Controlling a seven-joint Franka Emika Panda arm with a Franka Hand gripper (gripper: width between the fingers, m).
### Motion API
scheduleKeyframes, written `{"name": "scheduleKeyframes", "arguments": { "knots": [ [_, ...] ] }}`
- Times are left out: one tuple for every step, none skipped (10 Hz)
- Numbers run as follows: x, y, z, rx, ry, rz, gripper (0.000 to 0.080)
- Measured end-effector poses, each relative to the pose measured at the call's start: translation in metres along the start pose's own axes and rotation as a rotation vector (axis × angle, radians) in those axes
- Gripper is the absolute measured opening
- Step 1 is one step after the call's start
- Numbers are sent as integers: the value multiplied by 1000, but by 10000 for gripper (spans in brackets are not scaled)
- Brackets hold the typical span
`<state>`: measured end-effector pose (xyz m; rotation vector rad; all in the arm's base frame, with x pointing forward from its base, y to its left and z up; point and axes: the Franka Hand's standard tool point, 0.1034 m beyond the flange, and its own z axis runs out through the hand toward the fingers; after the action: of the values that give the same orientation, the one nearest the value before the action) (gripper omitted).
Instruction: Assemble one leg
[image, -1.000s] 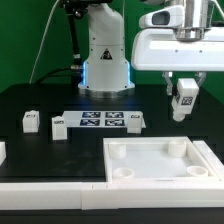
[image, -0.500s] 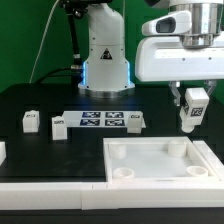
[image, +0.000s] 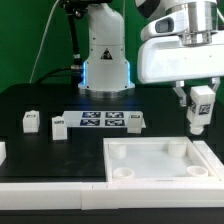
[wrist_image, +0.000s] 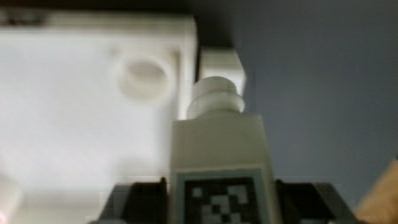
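My gripper (image: 199, 104) is shut on a white leg (image: 199, 110) with a black-and-white tag, held upright in the air above the far right corner of the large white square tray (image: 160, 163). In the wrist view the leg (wrist_image: 221, 140) runs out from between the dark fingers (wrist_image: 139, 203), its stepped tip over the tray's edge (wrist_image: 89, 110) near a round corner socket (wrist_image: 143, 72). Three more tagged legs stand on the black table at the exterior view's left and middle: one (image: 30, 121), another (image: 58, 126) and a third (image: 135, 121).
The marker board (image: 100, 121) lies flat behind the tray, in front of the robot base (image: 105, 60). A white part (image: 2, 152) shows at the exterior view's left edge. A white strip (image: 50, 195) runs along the table's front.
The gripper has carried the leg toward the exterior view's right and slightly down, from above the table behind the tray to above the tray's far right corner.
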<state>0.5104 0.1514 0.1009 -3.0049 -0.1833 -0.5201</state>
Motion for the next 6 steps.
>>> {"name": "scheduleKeyframes", "arguments": {
  "knots": [
    [3,6,4,-9,-21,-41,290],
    [16,11,4,-14,-18,-78,290],
    [27,18,6,-18,-11,-113,290],
    [36,25,9,-22,-7,-149,290],
    [43,31,11,-28,-17,-180,290],
    [48,32,10,-30,-16,-196,290]
  ]
}}
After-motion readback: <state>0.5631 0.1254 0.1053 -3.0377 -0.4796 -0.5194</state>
